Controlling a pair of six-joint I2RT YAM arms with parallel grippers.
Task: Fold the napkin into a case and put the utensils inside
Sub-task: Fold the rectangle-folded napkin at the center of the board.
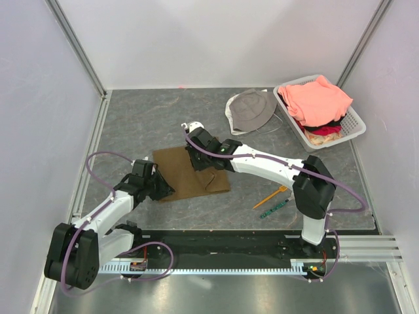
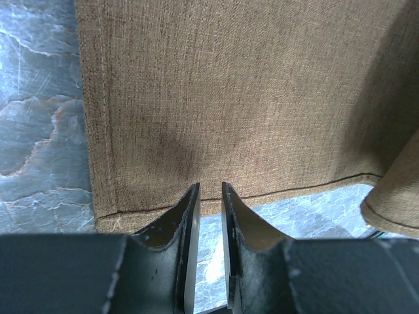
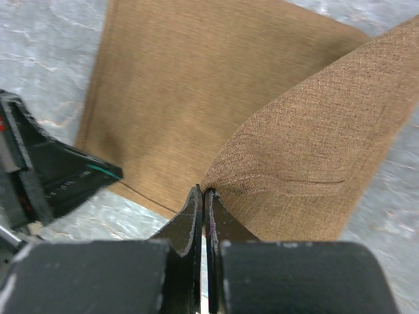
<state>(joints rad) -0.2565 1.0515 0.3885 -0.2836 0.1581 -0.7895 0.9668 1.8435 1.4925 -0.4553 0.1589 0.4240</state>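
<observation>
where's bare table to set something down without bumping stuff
Widest bare patch: far left of the table, bordered by the left wall, the bucket hat and the napkin. A smaller one lies between hat, white basket and right arm. Crowded around the napkin, where both arms work, and by the orange fork near the right arm's base.

A grey bucket hat (image 1: 252, 110) lies toward the far side of the dark marbled counter (image 1: 144, 118); just to its right a white plastic basket (image 1: 358, 122) sits at an angle; salmon-pink clothes (image 1: 319, 99) are heaped in it, over other bundled cloth (image 1: 324, 134) at its near end; pale walls (image 1: 39, 98) enclose the counter.
</observation>
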